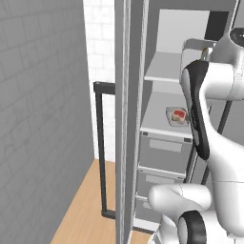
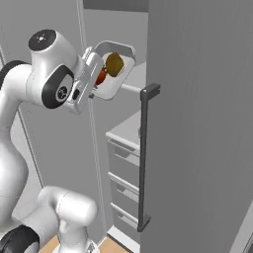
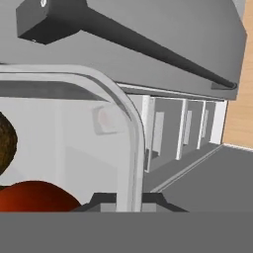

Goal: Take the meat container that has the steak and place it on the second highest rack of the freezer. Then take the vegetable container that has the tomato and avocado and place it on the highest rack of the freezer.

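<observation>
So we're about halfway: the meat container [image 1: 178, 116] with the steak [image 1: 179, 114] already sits on the second highest rack [image 1: 159, 121] of the freezer [image 1: 157, 147], so that part looks done. Left is the vegetable container [image 2: 112, 72], which our pincer [image 2: 92, 74] is pinching by its rim, up in the air near the highest rack [image 1: 164, 66] but not on it yet. It's a pale shallow tray, tilted steeply, with the tomato [image 2: 100, 76] and avocado [image 2: 114, 63] inside.
</observation>
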